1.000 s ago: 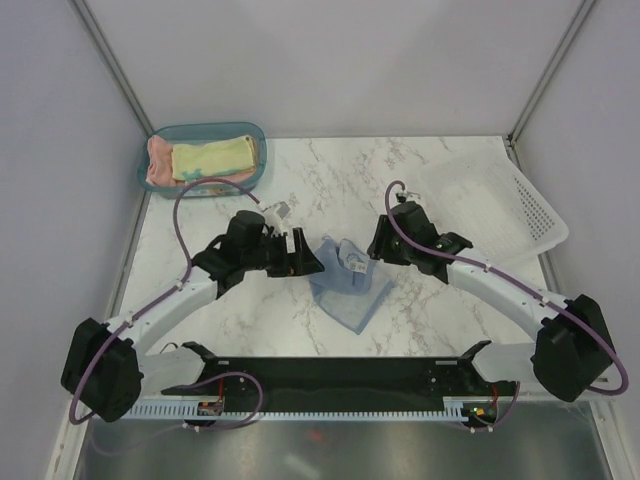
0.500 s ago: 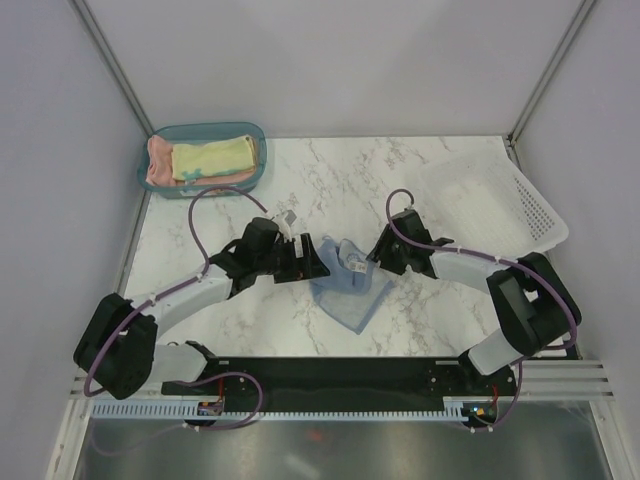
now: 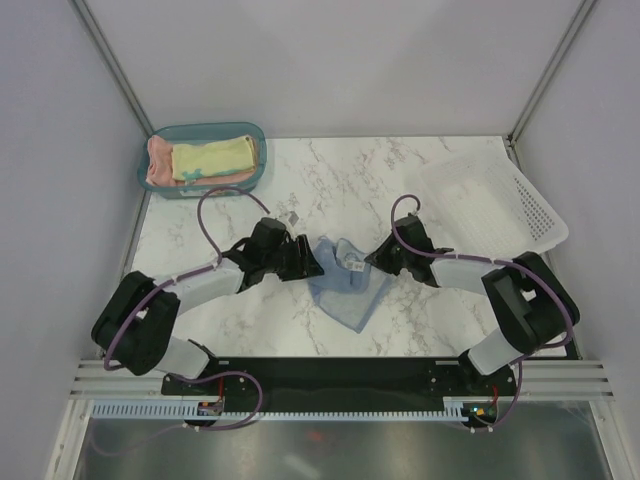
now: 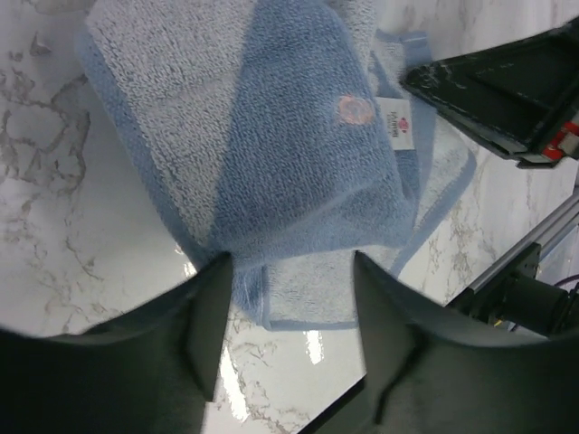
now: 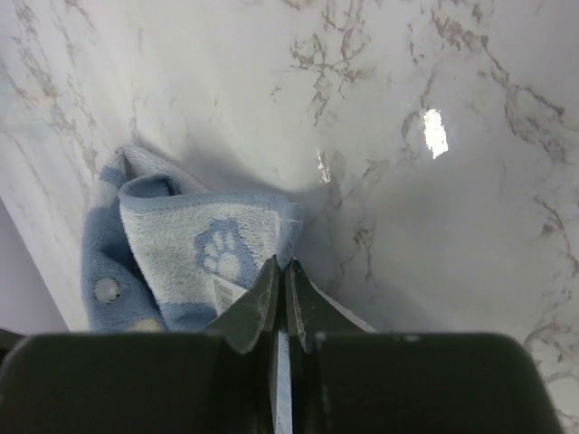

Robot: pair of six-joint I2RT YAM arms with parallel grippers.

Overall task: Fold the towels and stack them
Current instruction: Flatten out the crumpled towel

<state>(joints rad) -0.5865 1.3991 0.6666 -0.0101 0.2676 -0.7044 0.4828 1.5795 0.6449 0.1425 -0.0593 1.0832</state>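
Note:
A crumpled light blue towel [image 3: 345,285] lies on the marble table between my two arms. My left gripper [image 3: 308,265] stands open at its left side. In the left wrist view the towel [image 4: 298,154] has its near hem lying between the two spread fingers [image 4: 204,334]. My right gripper [image 3: 372,256] is at the towel's right edge, shut on a thin fold of it. In the right wrist view the paw-print towel [image 5: 181,244] runs in between the pinched fingertips [image 5: 298,289]. A salmon-pink towel [image 3: 157,160] and a pale yellow towel [image 3: 212,157] lie folded in the bin.
The teal plastic bin [image 3: 205,128] sits at the back left corner. A white perforated basket [image 3: 500,200] stands at the back right. Grey walls close in the table on three sides. The right arm's dark body [image 4: 507,90] shows beyond the towel.
Both arms have reached lower and closer to the blue towel. The right jaws have closed on its right edge. The left jaws have narrowed to about half open.

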